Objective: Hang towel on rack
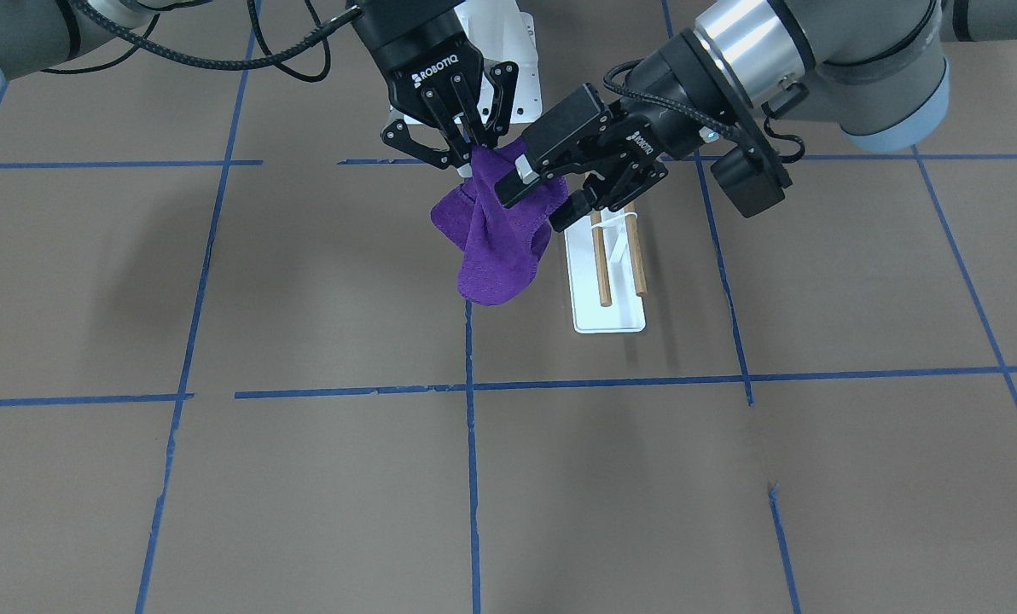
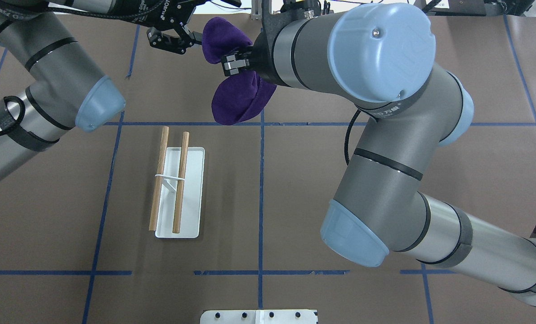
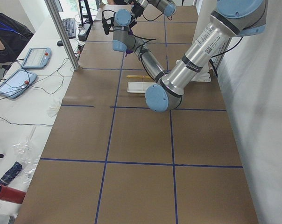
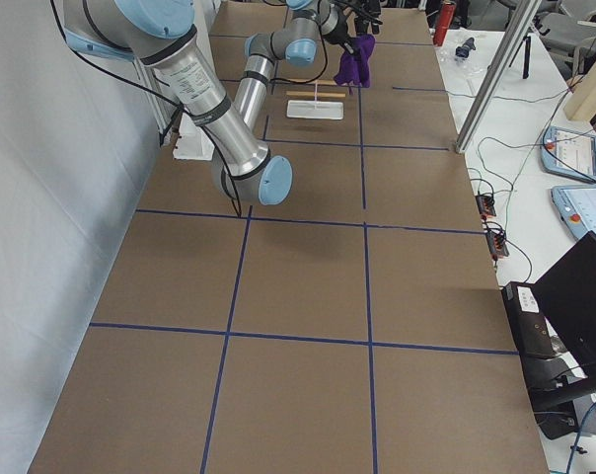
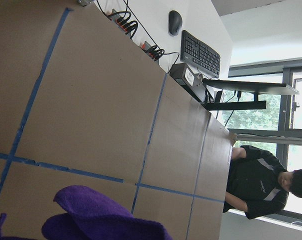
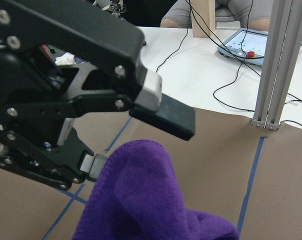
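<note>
Towel (image 1: 496, 247) up in the air, purple and bunched, pinched at its top by the right gripper (image 1: 467, 147), whose fingers are clamped together on the cloth. Its long axis runs straight down, with the loose end drooping toward the worktop (image 1: 304, 477) but not touching it. Left gripper (image 1: 532, 211) is right alongside with its jaws apart; the right wrist view shows a fold of cloth rising between its two fingers, the lower one touching the fabric, nothing squeezed. Over to the rack (image 1: 608, 320): it stands on its flat white base on the left half of the worktop, nearer the robot than the towel and off to its left. Its two wooden dowels (image 2: 181, 180) lie parallel, pointing near to far. From the front camera, the left gripper and wrist hang over the rack's far end. Blue tape lines (image 1: 472, 477) grid the brown surface, and a white bolted plate (image 2: 259, 316) sits at the near edge.
</note>
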Controlling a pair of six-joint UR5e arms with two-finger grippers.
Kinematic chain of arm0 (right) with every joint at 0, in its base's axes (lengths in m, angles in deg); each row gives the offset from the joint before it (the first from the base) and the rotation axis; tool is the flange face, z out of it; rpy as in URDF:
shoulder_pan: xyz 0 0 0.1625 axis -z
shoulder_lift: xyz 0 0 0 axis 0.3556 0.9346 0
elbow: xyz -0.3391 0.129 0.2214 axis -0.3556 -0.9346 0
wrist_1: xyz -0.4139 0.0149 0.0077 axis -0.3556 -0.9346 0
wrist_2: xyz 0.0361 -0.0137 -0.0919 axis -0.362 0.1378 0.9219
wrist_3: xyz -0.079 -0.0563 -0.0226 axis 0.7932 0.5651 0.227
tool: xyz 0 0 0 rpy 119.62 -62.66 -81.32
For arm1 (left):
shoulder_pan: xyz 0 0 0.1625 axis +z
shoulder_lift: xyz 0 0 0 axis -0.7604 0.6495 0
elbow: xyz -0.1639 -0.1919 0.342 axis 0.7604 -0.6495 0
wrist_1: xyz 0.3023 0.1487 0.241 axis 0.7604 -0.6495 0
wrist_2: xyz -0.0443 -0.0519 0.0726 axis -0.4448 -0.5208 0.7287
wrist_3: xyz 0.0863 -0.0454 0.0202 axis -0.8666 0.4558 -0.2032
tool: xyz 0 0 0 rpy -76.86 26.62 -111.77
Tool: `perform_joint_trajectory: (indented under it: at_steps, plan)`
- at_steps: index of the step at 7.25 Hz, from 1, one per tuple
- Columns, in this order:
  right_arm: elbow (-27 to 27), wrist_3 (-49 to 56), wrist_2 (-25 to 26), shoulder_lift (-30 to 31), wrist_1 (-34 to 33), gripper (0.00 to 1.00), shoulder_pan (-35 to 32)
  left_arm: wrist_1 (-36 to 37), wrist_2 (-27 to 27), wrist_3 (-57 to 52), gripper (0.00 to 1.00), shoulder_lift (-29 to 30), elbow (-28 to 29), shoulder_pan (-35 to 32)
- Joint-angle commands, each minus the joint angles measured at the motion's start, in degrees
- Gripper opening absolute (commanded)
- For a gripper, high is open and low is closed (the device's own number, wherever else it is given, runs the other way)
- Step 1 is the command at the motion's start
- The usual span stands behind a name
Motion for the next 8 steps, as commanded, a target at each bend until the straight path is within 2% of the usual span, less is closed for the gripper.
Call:
perform_joint_trajectory:
  at_steps: [1,2,5,6,8]
  plan:
    - [0.0,0.0,0.0,0.0,0.0,0.0,0.0,0.1,0.0,-0.1,0.81,0.0,0.3,0.1]
    - [0.0,0.0,0.0,0.0,0.0,0.0,0.0,0.1,-0.1,0.0,0.7,0.0,0.3,0.1]
    - [0.4,0.1,0.0,0.1,0.0,0.0,0.0,0.2,-0.1,0.1,0.11,0.0,0.3,0.0]
    - [0.4,0.1,0.0,0.1,0.0,0.0,0.0,0.2,-0.1,0.1,0.0,0.0,0.3,0.0]
    - [0.5,0.1,0.0,0.0,0.1,0.0,0.0,0.2,-0.2,0.0,0.0,-0.1,0.3,0.0]
